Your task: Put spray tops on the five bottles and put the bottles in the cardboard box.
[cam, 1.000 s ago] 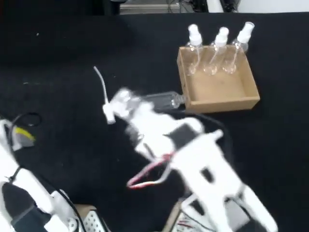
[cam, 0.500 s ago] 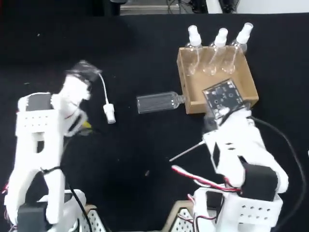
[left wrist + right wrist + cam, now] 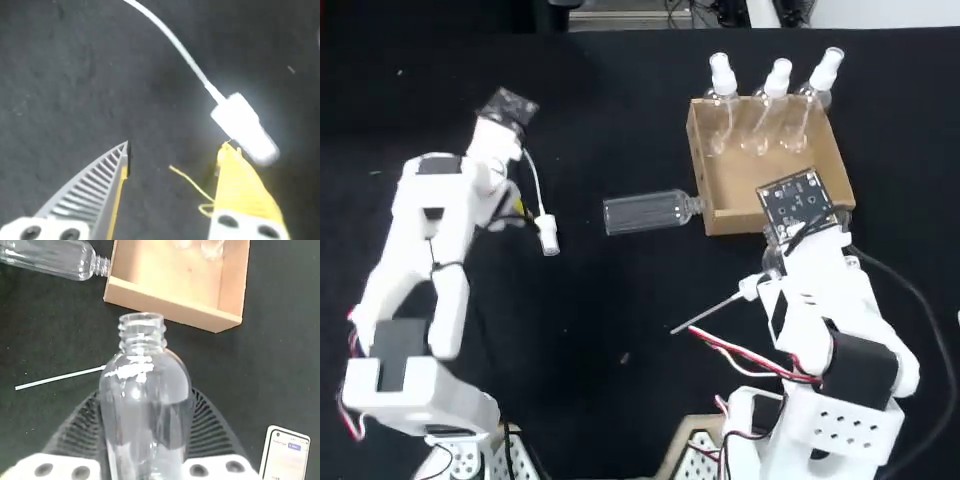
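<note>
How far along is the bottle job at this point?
Done: three capped bottles rest in the cardboard box. In hand: right end effector holds an uncapped bottle; left end effector, open, is near a spray top. Left: cap both, including the lying bottle, and box them.

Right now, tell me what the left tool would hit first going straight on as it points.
The left tool would probably meet the spray top first, just ahead of its yellow finger; depth is unclear, so maybe the table.

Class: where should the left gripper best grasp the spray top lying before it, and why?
Take the spray top by its blocky white head, from above, the left gripper closing across its width: it lies flat, and the thin tube may slip.
</note>
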Action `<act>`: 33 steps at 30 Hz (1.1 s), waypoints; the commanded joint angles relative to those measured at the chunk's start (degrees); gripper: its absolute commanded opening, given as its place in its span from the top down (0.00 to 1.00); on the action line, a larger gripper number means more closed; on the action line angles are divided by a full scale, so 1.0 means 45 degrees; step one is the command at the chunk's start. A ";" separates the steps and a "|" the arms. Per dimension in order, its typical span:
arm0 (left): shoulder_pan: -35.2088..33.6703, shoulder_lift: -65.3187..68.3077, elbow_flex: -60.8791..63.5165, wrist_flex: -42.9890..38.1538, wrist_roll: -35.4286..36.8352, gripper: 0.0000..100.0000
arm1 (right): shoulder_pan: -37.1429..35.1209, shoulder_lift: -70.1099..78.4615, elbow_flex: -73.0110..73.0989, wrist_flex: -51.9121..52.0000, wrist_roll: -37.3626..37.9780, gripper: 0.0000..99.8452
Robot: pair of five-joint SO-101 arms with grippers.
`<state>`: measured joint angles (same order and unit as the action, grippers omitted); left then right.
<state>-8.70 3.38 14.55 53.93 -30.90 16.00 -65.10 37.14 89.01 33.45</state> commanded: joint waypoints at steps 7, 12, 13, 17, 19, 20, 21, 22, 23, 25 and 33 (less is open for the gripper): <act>-0.0010 0.1875 -0.1788 -0.0195 0.0332 0.74 | 0.0156 -0.0205 -0.0088 0.0098 0.0059 0.99; 0.0303 0.2149 -0.1768 -0.0215 0.1387 0.74 | 0.0156 -0.0205 -0.0088 0.0078 0.0059 0.99; 0.0400 0.2110 -0.1768 -0.0117 0.1563 0.74 | 0.0156 -0.0205 -0.0088 0.0078 0.0059 0.99; 0.0967 0.2032 -0.1475 0.0234 0.1739 0.74 | 0.0156 -0.0205 -0.0088 0.0098 0.0059 0.99; 0.1319 0.2032 -0.1319 0.0703 0.1739 0.74 | 0.0156 -0.0205 -0.0088 0.0098 0.0059 0.99; 0.1495 0.2032 -0.1182 0.0899 0.1739 0.74 | 0.0156 -0.0205 -0.0088 0.0098 0.0078 0.99; 0.1670 0.2032 -0.1045 0.1074 0.1739 0.74 | 0.0156 -0.0205 -0.0088 0.0098 0.0078 0.99; 0.1788 0.2012 -0.0947 0.1250 0.1739 0.74 | 0.0156 -0.0205 -0.0088 0.0098 0.0078 0.99; 0.1866 0.1993 -0.0830 0.1426 0.1739 0.74 | 0.0156 -0.0205 -0.0088 0.0098 0.0078 0.99; 0.1885 0.1700 -0.0615 0.1934 0.1719 0.74 | 0.0176 -0.0205 -0.0088 0.0078 0.0078 0.99; 0.2061 -0.1172 0.2647 0.1875 0.1680 0.74 | 0.0195 -0.0205 -0.0088 0.0098 0.0078 0.99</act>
<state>-0.88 5.23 22.55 64.75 -23.16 16.00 -65.10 37.14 89.19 33.45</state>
